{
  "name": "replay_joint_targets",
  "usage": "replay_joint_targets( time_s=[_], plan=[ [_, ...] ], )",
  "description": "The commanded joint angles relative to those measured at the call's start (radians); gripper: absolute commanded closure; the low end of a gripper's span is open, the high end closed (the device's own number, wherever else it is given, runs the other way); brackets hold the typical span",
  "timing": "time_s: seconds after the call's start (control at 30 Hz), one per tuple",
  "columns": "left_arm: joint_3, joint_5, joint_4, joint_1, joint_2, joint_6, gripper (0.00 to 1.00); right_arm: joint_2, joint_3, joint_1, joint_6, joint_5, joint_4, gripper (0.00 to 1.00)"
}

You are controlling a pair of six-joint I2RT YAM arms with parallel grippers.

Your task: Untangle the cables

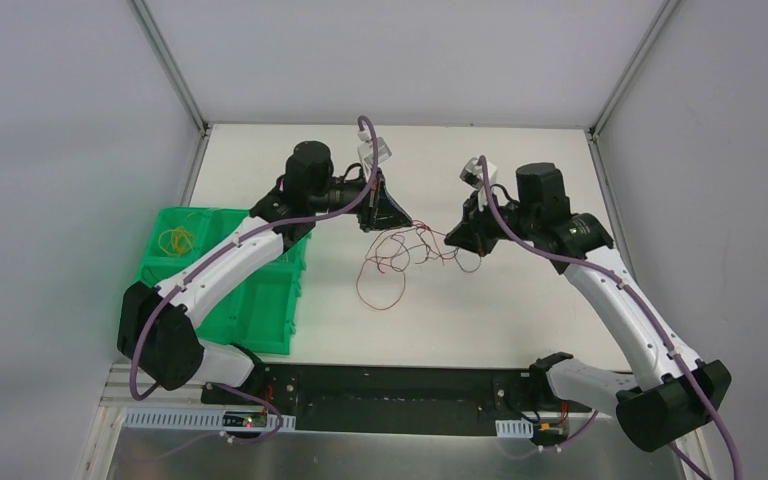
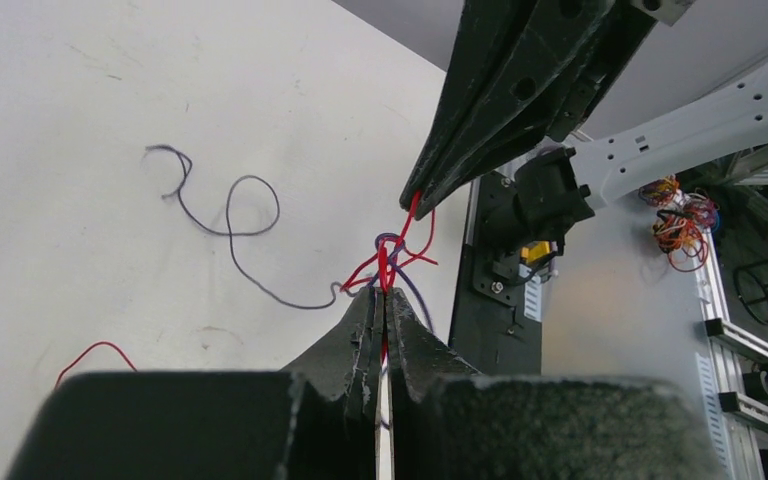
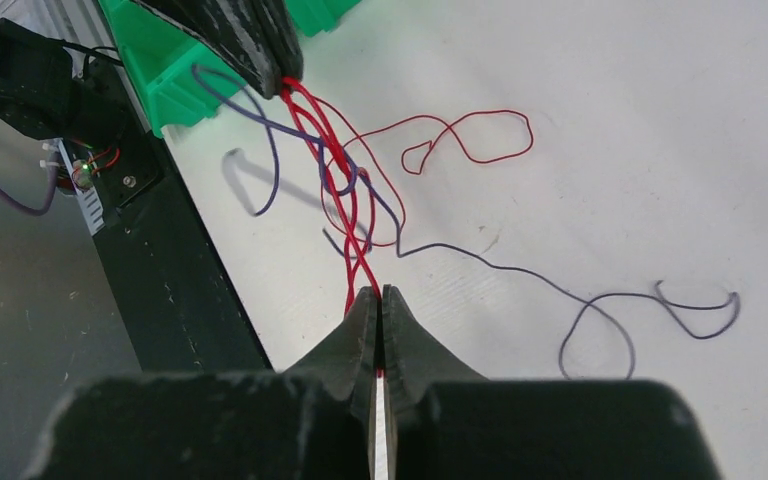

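A tangle of thin red and purple cables [image 1: 412, 245] lies mid-table between my two grippers, with a red loop [image 1: 380, 292] trailing toward the near edge. The left gripper [image 1: 378, 218] is shut on the red cable [image 2: 403, 232] at the knot; a purple strand runs in beside its tips [image 2: 385, 290]. From the other side, the right gripper [image 1: 457, 240] is shut on twisted red strands [image 3: 352, 250], which run up to the left gripper's tips [image 3: 285, 85]. A loose purple cable [image 3: 500, 268] curls away over the white table, also seen as the purple cable [image 2: 235, 235] in the left wrist view.
A green bin [image 1: 260, 300] stands at the left under the left arm, with yellow cables [image 1: 177, 240] in its far compartment. The black mounting rail [image 1: 400, 395] runs along the near edge. A bundle of orange wires [image 2: 680, 215] lies off the table.
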Motion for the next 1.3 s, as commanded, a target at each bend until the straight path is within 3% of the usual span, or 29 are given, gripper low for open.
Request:
replay_joint_targets(
  time_s=[0.0, 0.23, 0.37, 0.4, 0.47, 0.5, 0.73, 0.93, 1.13, 1.27],
  plan=[
    [0.079, 0.037, 0.076, 0.039, -0.051, -0.046, 1.0, -0.019, -0.027, -0.062, -0.007, -0.001, -0.089, 1.0],
    [0.094, 0.044, 0.06, 0.117, -0.066, -0.084, 1.0, -0.001, -0.023, -0.167, 0.001, -0.011, -0.115, 1.0],
    [0.105, 0.06, -0.03, 0.142, -0.062, 0.005, 1.0, 0.0, -0.012, -0.206, 0.002, -0.072, -0.123, 1.0],
    [0.103, 0.071, -0.043, 0.136, -0.058, 0.023, 0.94, 0.0, -0.002, -0.205, 0.007, -0.093, -0.123, 1.0],
    [0.093, 0.079, -0.05, 0.121, -0.04, 0.036, 0.56, 0.001, 0.015, -0.204, 0.037, -0.134, -0.111, 1.0],
    [0.09, 0.074, -0.045, 0.104, -0.031, 0.046, 0.49, 0.005, 0.031, -0.2, 0.052, -0.149, -0.104, 1.0],
    [0.133, 0.015, -0.045, -0.036, 0.093, 0.121, 0.36, 0.011, 0.099, -0.127, 0.08, -0.16, -0.098, 1.0],
    [0.198, 0.022, -0.041, -0.077, 0.176, 0.131, 0.41, -0.007, 0.105, -0.066, 0.058, -0.136, -0.117, 1.0],
    [0.189, 0.056, -0.051, -0.093, 0.201, 0.128, 0.58, -0.01, 0.116, -0.055, 0.077, -0.124, -0.104, 1.0],
    [0.185, 0.083, -0.072, -0.094, 0.204, 0.131, 0.55, -0.008, 0.114, -0.057, 0.078, -0.12, -0.102, 1.0]
  ],
)
